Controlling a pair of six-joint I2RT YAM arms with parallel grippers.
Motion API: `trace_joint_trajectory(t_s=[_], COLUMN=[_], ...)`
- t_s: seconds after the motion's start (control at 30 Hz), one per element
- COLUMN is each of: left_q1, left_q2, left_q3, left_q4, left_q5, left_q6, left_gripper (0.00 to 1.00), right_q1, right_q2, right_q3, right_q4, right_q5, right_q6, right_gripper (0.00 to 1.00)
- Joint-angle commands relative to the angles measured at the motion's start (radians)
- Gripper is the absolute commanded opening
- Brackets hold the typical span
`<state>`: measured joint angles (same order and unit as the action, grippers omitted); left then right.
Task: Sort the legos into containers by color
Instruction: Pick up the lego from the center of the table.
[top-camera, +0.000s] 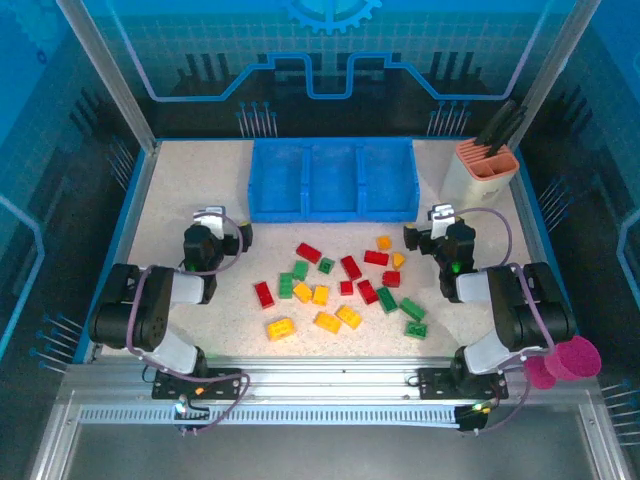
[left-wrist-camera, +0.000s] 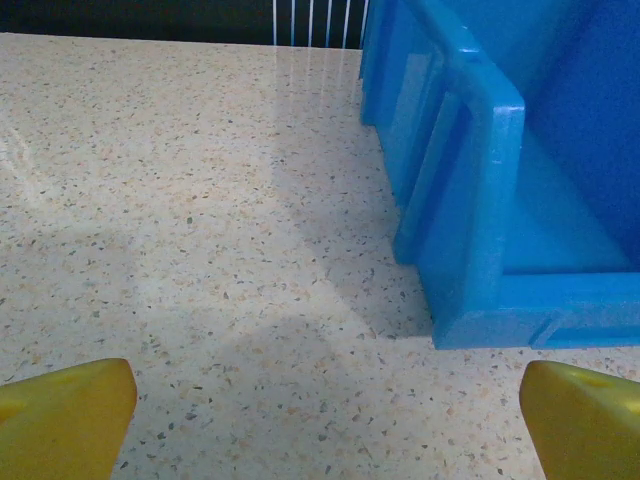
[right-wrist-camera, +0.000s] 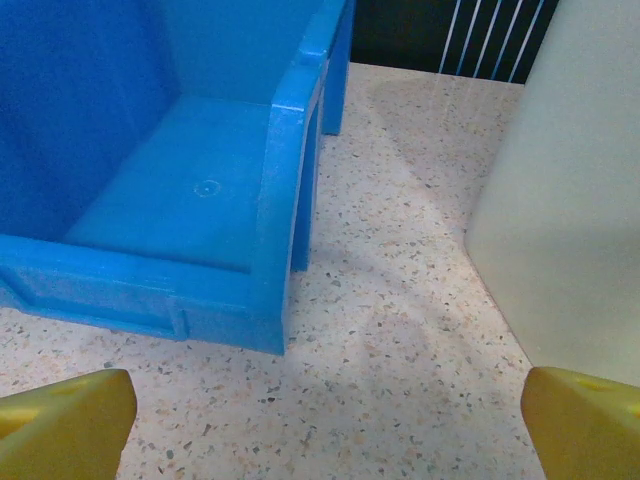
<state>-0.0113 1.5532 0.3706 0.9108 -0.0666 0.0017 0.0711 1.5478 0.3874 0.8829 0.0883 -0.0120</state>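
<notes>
**Legos loose, both grippers empty**

Your legos (top-camera: 340, 285) lie scattered just in front of the tray (top-camera: 333, 214). Your left gripper (left-wrist-camera: 325, 425) sits off the tray's front-left corner and your right gripper (right-wrist-camera: 325, 425) off its front-right. Both have fingers spread wide, holding nothing.

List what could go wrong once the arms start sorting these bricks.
1. The legos lie crowded with colours mixed, some touching; wide-open jaws may grab two or scatter neighbours.
2. The beige holder stands close beside the right end of the blue tray; an arm reaching that compartment might knock it over.
</notes>
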Motion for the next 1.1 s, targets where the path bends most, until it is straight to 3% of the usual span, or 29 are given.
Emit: trace_joint_trajectory(t_s=[0.0,0.77,0.87,1.07], left_q1=[-0.004,-0.004,-0.004,-0.003], left_q2=[0.001,0.001,0.001,0.001], left_q3=[0.016,0.016,0.016,0.017], left_q4=[0.007,0.008,0.007,0.006], left_q5=[-0.01,-0.011,-0.011,-0.009], left_q6=[0.009,0.009,0.009,0.008], left_gripper=[1.0,0.99,0.99,0.99], right_q1=[0.006,-0.01,-0.013,-0.006], right_q2=[-0.006,-0.006,-0.058,-0.268], right_q3=[0.008,0.016,0.069,0.319], right_q4=[0.015,-0.001,-0.126,-0.732], right_q5=[-0.014,-0.051,-0.062,-0.076], right_q6=[-0.012,-0.002,-0.005,0.088], right_gripper=[1.0,1.0,1.0,1.0])
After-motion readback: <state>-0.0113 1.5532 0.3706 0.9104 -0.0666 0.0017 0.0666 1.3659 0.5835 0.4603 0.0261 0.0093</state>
